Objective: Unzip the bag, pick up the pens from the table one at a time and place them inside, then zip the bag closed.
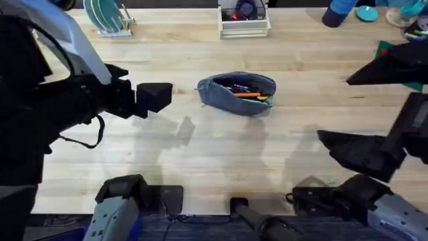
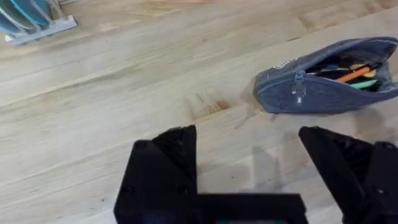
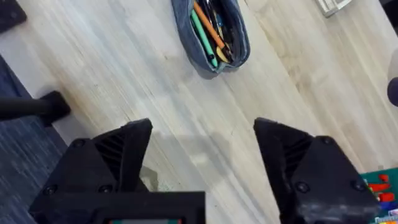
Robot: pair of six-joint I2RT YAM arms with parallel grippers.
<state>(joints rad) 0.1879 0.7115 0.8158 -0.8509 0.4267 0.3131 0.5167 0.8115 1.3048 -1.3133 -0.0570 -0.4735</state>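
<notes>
The blue-grey bag lies unzipped in the middle of the table. Inside its open mouth lie pens, an orange one among green and dark ones. My left gripper hovers to the bag's left, raised off the wood. In the left wrist view the bag lies ahead with the pens showing, and the left gripper is open and empty. My right gripper hangs to the bag's right. The right wrist view shows the bag, its pens and the right gripper open and empty.
A rack of teal plates stands at the back left, also seen in the left wrist view. A white tray sits at the back centre. Blue and teal items crowd the back right corner. Bare wood surrounds the bag.
</notes>
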